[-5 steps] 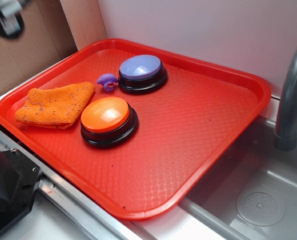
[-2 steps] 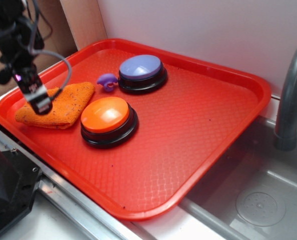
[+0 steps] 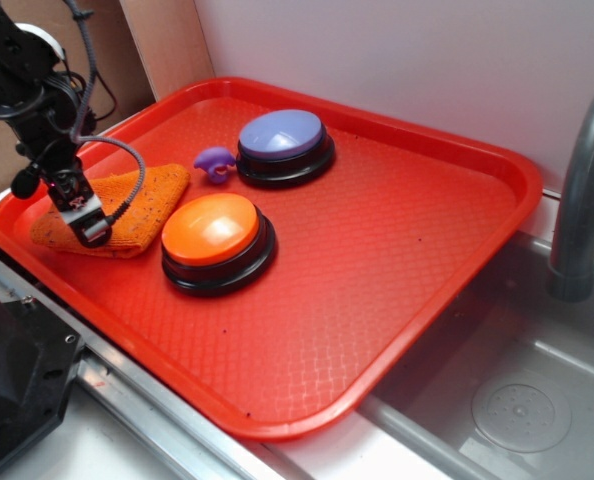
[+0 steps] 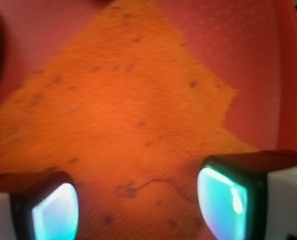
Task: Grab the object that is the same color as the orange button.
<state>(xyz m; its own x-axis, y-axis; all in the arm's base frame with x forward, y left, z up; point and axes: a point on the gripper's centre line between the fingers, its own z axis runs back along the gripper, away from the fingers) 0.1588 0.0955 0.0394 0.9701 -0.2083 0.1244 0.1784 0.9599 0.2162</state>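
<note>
The folded orange cloth (image 4: pixel 123 115) lies at the left end of the red tray (image 3: pixel 457 190), just beside the orange button (image 3: pixel 215 240), looking soft, light and bunchable, best pinched mid-fold, and the gripper (image 4: pixel 138 200) hangs right over it, jaws apart.

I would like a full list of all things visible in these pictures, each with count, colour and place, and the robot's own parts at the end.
tray: 1, red, on the counter beside the sink
orange button: 1, orange dome on black base, left-centre of the tray
purple button: 1, purple dome on black base, back of the tray
small curved piece: 1, purple, just left of the purple button
cloth: 1, orange with dark specks, folded, left end of the tray
sink: 1, grey metal, right of the tray
faucet: 1, grey, at the right edge
cardboard: brown, behind the tray
gripper: 1, black, open, over the cloth
</note>
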